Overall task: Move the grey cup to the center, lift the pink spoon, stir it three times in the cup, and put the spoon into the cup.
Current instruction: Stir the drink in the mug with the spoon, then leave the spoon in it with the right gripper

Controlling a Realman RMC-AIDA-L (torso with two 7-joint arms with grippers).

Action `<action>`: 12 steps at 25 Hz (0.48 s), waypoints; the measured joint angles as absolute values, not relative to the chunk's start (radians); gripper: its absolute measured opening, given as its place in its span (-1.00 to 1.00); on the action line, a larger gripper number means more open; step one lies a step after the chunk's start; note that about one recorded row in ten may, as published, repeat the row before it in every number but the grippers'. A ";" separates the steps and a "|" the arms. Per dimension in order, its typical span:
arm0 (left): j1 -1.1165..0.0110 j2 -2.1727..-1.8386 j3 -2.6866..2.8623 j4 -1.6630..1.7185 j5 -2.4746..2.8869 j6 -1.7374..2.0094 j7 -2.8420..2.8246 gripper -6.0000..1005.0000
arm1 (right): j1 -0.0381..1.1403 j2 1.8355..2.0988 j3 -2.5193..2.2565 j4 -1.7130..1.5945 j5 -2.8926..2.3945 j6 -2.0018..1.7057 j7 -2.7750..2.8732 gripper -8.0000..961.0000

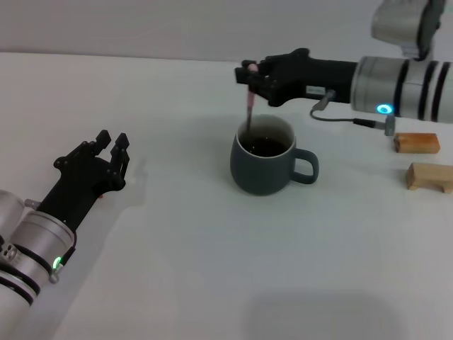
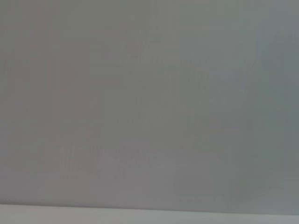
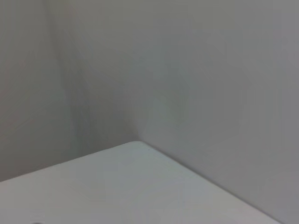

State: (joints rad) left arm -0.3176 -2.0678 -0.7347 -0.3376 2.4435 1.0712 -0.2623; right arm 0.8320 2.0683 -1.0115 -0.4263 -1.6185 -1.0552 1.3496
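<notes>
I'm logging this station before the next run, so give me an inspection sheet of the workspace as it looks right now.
Surface: white table, no spills seen.
Job's things: grey cup upright near the centre, dark liquid inside, handle toward the robot's right; pink spoon held almost upright, its lower end dipping into the cup.
Clutter: two wooden blocks at the right edge, apart from the cup.
Tools: right tool shut on the pink spoon above the cup's rim; left tool open, resting low at the left, holding nothing.
Cables: short grey cable under the right arm.
Surroundings: plain grey wall; nothing else seen.
</notes>
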 joint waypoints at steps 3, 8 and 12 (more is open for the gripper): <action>-0.318 -2.068 -0.735 -0.338 2.443 1.071 -0.262 -0.39 | 0.839 2.072 -1.035 -0.426 -1.617 -1.061 1.354 -0.78; -0.318 -2.066 -0.740 -0.337 2.441 1.068 -0.262 -0.39 | 0.818 2.073 -1.043 -0.445 -1.614 -1.112 1.401 -0.76; -0.321 -2.066 -0.742 -0.332 2.441 1.065 -0.262 -0.39 | 0.767 2.073 -1.043 -0.503 -1.616 -1.133 1.444 -0.75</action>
